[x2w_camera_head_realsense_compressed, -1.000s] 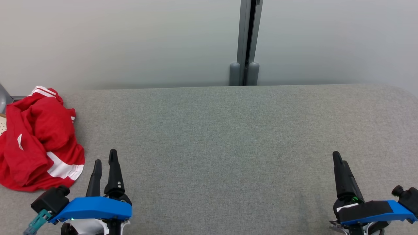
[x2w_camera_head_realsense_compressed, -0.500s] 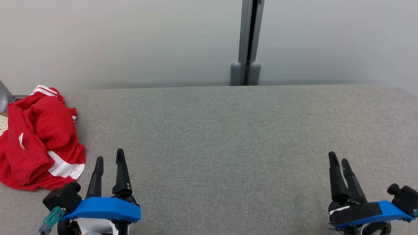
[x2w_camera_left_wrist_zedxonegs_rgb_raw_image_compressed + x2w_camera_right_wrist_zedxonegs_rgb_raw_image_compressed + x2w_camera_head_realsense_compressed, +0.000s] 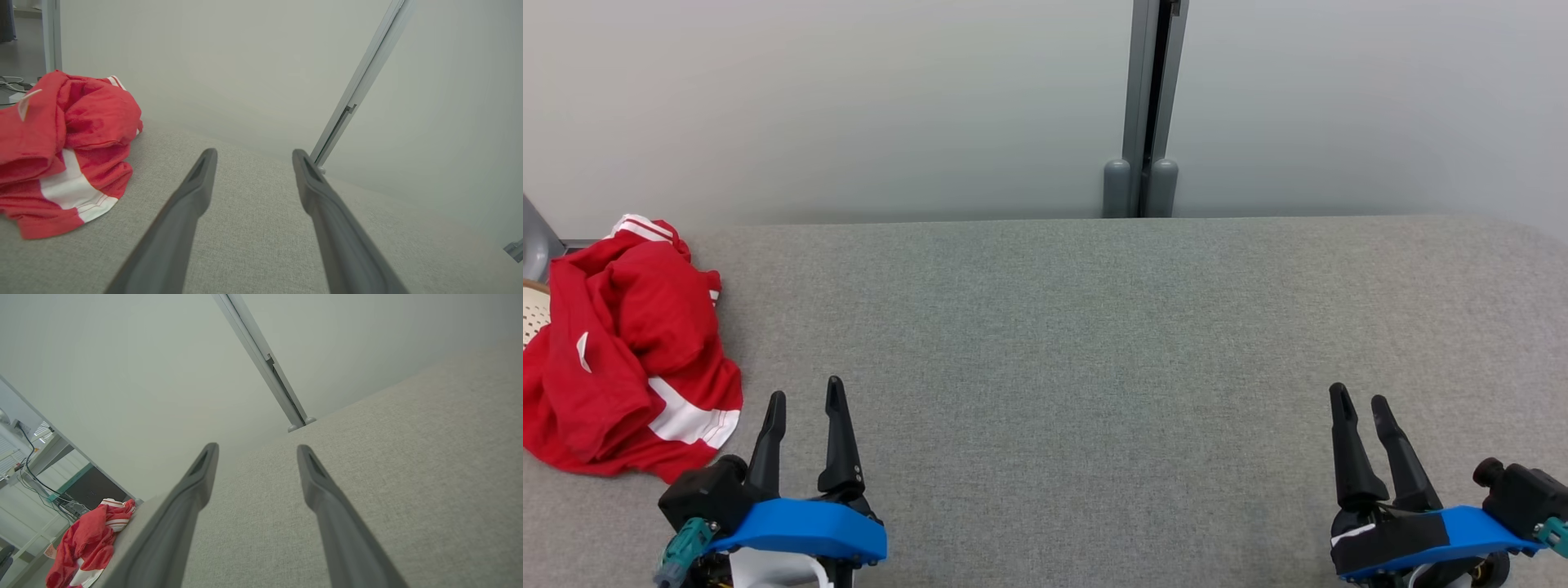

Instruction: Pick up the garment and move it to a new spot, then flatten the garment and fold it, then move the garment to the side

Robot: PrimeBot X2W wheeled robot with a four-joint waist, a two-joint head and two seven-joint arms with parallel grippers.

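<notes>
While the garment lies crumpled at the left edge of the head view, red with white stripes, it has not moved on the grey table; the whole picture has merely slid a little, so the camera has shifted. My left gripper, lower left, stands near its right side without touching it, fingers spread and empty. Since a second ago it has stayed at about the same height in frame and edged right. My right gripper, lower right, is likewise wide and empty, and has turned so both fingers now show apart.
</notes>
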